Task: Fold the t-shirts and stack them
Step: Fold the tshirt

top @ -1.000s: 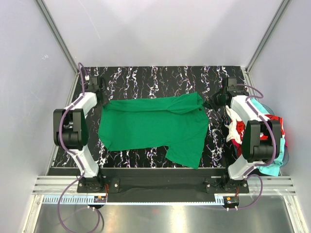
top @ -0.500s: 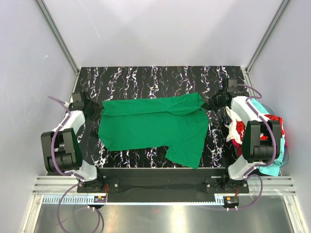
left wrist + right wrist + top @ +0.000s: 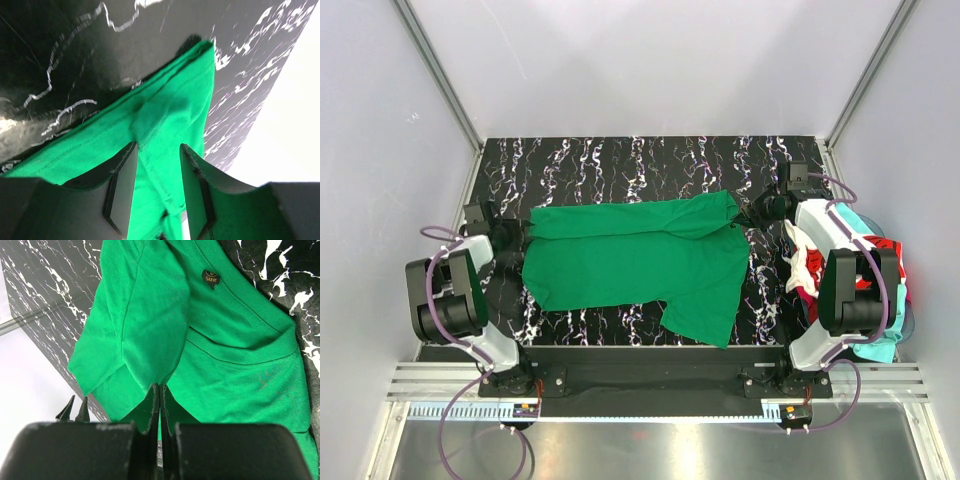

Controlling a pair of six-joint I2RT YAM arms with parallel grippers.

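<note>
Left gripper (image 3: pixel 157 150): fingers partly apart, straddling the left edge of the green shirt (image 3: pixel 630 255); cloth lies between them, unclamped.
Right gripper (image 3: pixel 159 390): fingers pinched tight on a shirt fold near the collar.
Green shirt: spread across the table (image 3: pixel 620 165).
Shirt heap (image 3: pixel 892 262), red, white, turquoise: at the table's right edge, mostly hidden behind the right arm (image 3: pixel 845 285).

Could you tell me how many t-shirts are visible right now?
4: the green t-shirt spread on the table; the white t-shirt, red t-shirt and turquoise t-shirt heaped at the right edge. More may be hidden there.
</note>
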